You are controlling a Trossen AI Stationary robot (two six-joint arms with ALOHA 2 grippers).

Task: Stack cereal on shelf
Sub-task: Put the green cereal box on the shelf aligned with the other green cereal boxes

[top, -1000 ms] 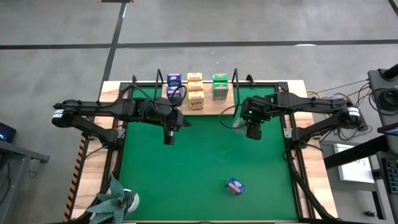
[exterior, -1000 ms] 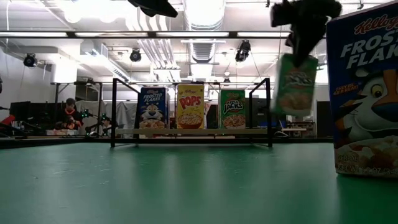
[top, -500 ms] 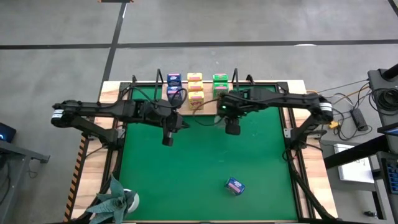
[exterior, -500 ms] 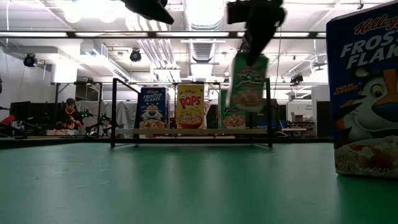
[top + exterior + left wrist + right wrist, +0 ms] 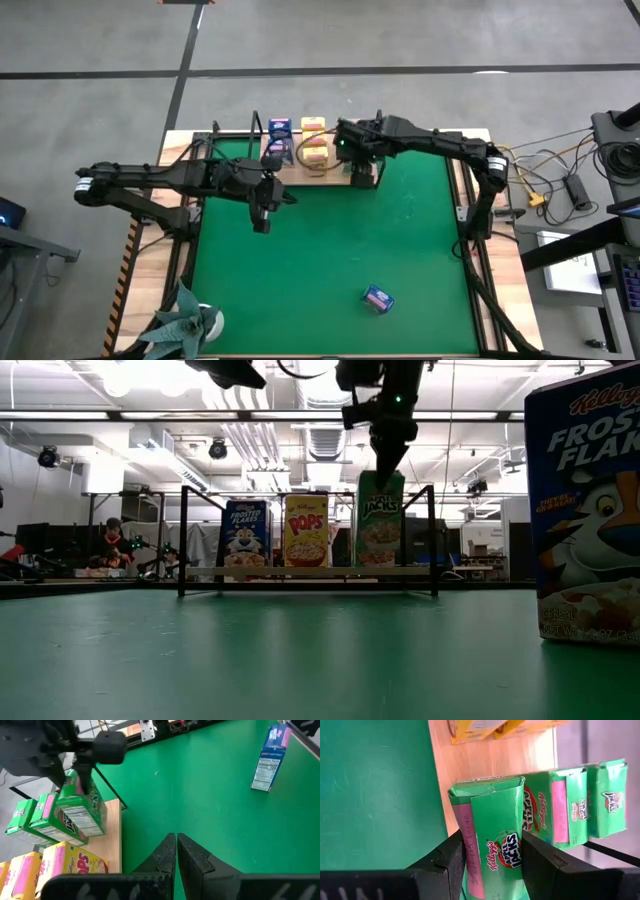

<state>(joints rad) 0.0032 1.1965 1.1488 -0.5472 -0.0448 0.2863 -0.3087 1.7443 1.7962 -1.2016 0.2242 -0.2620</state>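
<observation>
Right gripper point(image 5: 492, 865) jaws clamp a green cereal box point(image 5: 495, 835) at the shelf point(image 5: 325, 172) front edge (left jaws together).

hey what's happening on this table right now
The right hand is gripping a green cereal box and holding it at the front of the green row on the wooden shelf, where two green boxes already stand beside yellow and blue ones. The left hand is shut and empty over the green mat. One blue box sits on the mat.
</observation>
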